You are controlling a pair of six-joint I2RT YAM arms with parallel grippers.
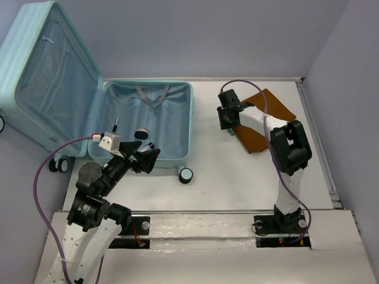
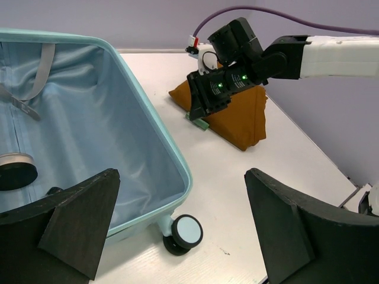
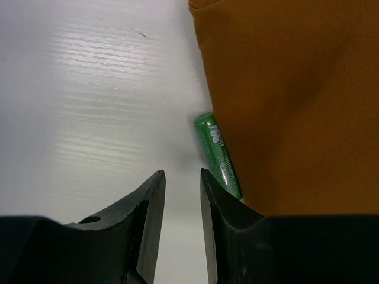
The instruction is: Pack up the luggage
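At the lower left of the top view, the left gripper (image 1: 148,155) hangs with its 2 fingers spread wide and empty over the near rim of the luggage (image 1: 172,121), close to 1 black-and-white wheel (image 1: 186,175). The luggage lies open on the left of the white table (image 1: 225,177). A small round black-and-silver object (image 1: 141,134) and a grey strap (image 1: 153,94) rest on its blue lining, and its lid (image 1: 53,77) is raised at the upper left. Farther right, the right gripper (image 3: 180,174) points down with its fingers only narrowly parted and gripping nothing, just left of a green cylinder (image 3: 218,155) that lies against a folded orange-brown cloth (image 3: 284,100).
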